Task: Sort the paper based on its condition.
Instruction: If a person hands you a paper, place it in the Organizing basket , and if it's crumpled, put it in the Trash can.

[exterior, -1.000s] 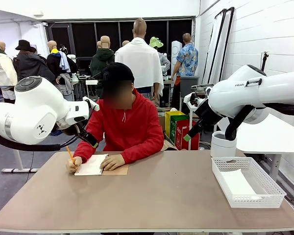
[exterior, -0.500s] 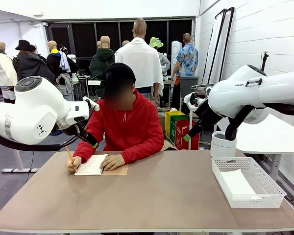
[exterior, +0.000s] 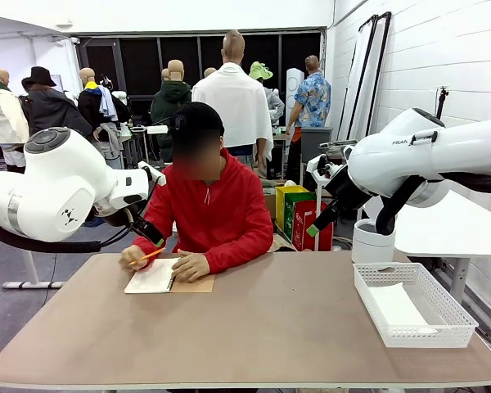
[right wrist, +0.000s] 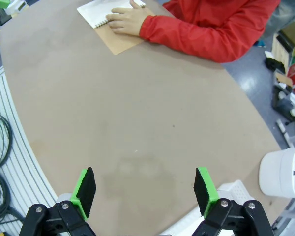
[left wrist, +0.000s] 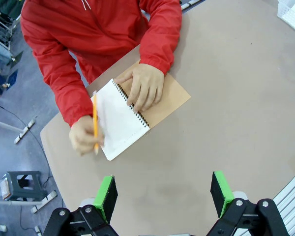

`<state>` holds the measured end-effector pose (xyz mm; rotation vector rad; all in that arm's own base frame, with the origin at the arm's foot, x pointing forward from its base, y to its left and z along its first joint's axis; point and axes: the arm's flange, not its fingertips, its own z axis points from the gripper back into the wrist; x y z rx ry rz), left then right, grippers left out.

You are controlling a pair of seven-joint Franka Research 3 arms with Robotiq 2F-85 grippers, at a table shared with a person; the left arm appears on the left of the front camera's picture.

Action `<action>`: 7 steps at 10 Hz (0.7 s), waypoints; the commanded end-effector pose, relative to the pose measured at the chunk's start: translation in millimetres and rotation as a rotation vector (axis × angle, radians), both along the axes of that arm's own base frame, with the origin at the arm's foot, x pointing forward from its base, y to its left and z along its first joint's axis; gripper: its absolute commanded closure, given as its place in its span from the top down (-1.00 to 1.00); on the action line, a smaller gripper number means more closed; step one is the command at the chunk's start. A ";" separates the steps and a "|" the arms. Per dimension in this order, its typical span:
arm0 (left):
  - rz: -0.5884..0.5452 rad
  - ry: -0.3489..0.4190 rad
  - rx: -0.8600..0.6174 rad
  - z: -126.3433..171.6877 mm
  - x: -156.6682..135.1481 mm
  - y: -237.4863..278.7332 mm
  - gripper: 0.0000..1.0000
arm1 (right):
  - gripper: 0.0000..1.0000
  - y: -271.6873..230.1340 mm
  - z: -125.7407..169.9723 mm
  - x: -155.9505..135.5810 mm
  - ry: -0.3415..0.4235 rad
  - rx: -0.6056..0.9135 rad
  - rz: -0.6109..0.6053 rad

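Overhead, left gripper (left wrist: 162, 189) and right gripper (right wrist: 145, 191) spread wide, empty, well clear of the notebook (left wrist: 122, 124).

Right wrist view: notebook (right wrist: 96, 12) past the top edge, page partly beneath the person's hand (right wrist: 124, 19)

Matte tan bench (exterior: 270, 327) is showing plain. Person is wearing a red hooded top (exterior: 217, 217). Yellow-orange pencil (left wrist: 95, 120) is held in the person's hand by the white-paged spiral notebook (left wrist: 119, 123) w/ brown cardboard cover (left wrist: 169, 101). White mesh plastic basket (exterior: 425, 334) is showing a grid pattern. Left end effector (left wrist: 163, 189) & right end effector (right wrist: 143, 189) are showing black w/ green pads.
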<state>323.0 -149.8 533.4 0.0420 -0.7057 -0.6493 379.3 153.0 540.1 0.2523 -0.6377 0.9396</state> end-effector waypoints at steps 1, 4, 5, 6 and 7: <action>-0.001 -0.002 0.001 0.4 -0.4 0.0 1.00 | 1.00 1.2 0.0 0.0 0.002 0.006 -0.010; -0.001 -0.002 0.001 0.4 -0.4 0.0 1.00 | 1.00 1.2 0.0 0.0 0.002 0.006 -0.010; -0.001 -0.002 0.001 0.4 -0.4 0.0 1.00 | 1.00 1.2 0.0 0.0 0.002 0.006 -0.010; -0.001 -0.002 0.001 0.4 -0.4 0.0 1.00 | 1.00 1.2 0.0 0.0 0.002 0.006 -0.010; -0.001 -0.002 0.001 0.4 -0.4 0.0 1.00 | 1.00 1.2 0.0 0.0 0.002 0.006 -0.010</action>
